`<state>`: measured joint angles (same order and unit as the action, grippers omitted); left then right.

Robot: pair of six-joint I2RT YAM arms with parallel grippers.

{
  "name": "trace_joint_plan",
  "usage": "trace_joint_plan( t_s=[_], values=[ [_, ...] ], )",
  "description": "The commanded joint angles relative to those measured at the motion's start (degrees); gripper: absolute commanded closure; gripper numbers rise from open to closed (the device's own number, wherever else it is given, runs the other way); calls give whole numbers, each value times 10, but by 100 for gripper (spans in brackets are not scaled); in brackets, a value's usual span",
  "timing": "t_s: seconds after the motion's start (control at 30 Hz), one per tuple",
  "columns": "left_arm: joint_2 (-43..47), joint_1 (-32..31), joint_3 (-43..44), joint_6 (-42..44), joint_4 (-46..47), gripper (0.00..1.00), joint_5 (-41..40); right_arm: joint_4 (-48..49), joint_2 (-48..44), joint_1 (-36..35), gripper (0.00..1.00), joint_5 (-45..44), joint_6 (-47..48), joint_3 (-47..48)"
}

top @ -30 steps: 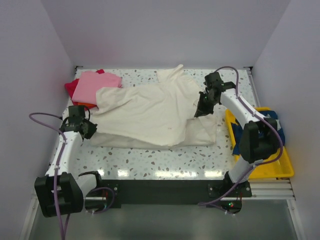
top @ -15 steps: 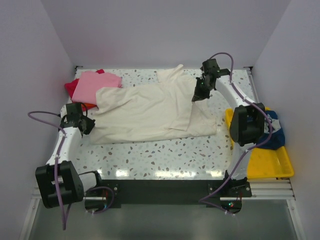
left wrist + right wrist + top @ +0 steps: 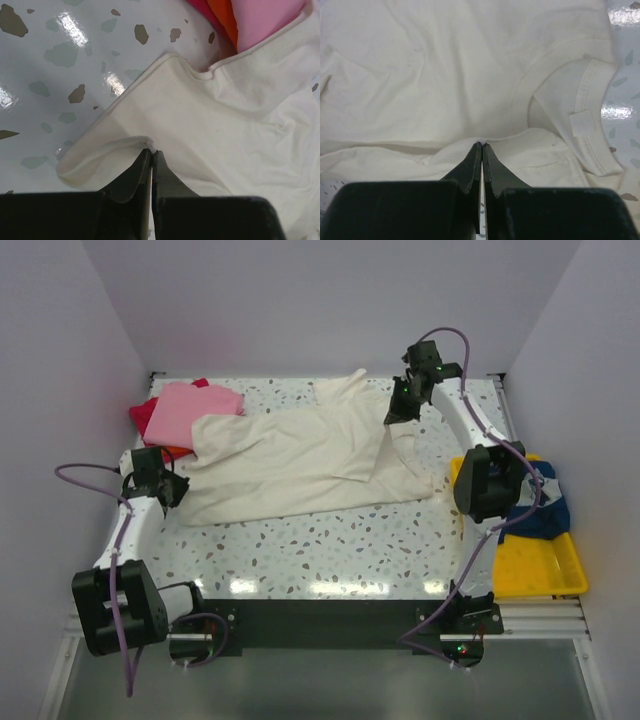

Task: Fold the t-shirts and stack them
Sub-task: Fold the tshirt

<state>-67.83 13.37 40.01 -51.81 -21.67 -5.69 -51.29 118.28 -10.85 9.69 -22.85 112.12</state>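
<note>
Top external: cream t-shirt (image 3: 300, 460) lies spread across the middle of the table (image 3: 320, 550); left arm stretches forward along the left edge, left gripper (image 3: 170, 488) at the shirt's near-left corner; right arm reaches to the far right side, wrist bent down, right gripper (image 3: 395, 412) on the shirt's far-right part; pink t-shirt (image 3: 190, 408) lies over a red t-shirt (image 3: 142, 418) at far left, the cream cloth overlapping them; navy t-shirt (image 3: 545, 510) sits in the yellow tray (image 3: 535, 570).

Left wrist: fingers pressed together on a folded edge of the cream cloth, a sliver of it between the tips; pink, orange t-shirt (image 3: 231, 15) and red just beyond.

Right wrist: fingers clamped together on a raised cream fold; collar (image 3: 592, 115) and its label (image 3: 582, 122) lie right of the tips.
</note>
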Motion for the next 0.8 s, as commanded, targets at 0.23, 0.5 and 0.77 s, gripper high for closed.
trace_joint_plan(
  t_s=[0.23,0.5,0.77],
  values=[
    [-19,10,-6,4,58,100,-25,-11,39,4,100,-6,15,55],
    [-29,10,12,4,40,11,-72,-4,34,2,54,36,31,76],
    [-33,-55,13,53,68,0,-86,46,-43,-24,52,54,40,-106]
  ],
)
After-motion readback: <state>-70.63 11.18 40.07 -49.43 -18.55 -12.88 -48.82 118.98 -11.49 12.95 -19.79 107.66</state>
